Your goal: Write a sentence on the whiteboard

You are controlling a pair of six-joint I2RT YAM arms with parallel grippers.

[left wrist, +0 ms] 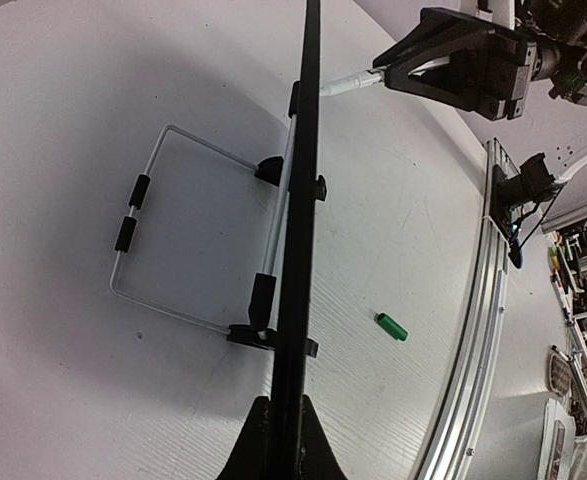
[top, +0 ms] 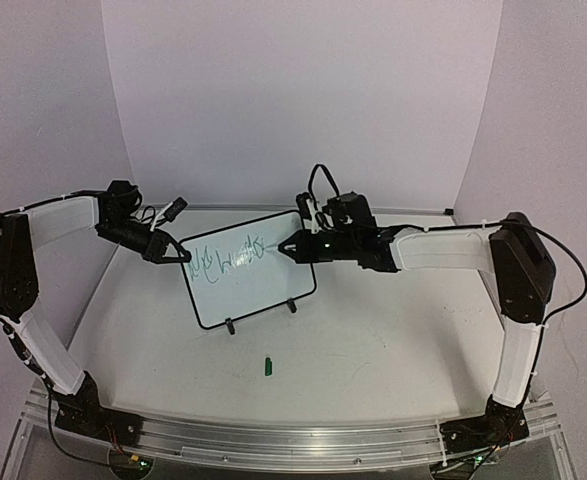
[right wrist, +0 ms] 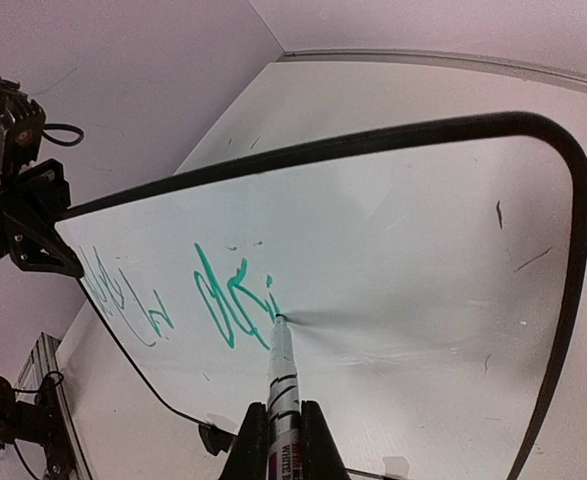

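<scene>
Whiteboard [top: 263, 285]: stands on its feet mid-table [top: 393, 340], turned at an angle.
Left gripper [left wrist: 283, 405]: mine, closed on the board's left edge.
Right gripper [right wrist: 281, 410]: mine, clamped around a marker [right wrist: 281, 365], whose tip touches the board.
Sentence [right wrist: 228, 300]: green scrawl, ending at the marker tip.
Green cap [top: 269, 366]: lies on the table in front of the board, apart from it.

Left arm [top: 65, 215] and right arm [top: 443, 250] fold inward, elbows raised, left claw [top: 180, 256] and right claw [top: 286, 246] clamped shut, nearly facing.
</scene>
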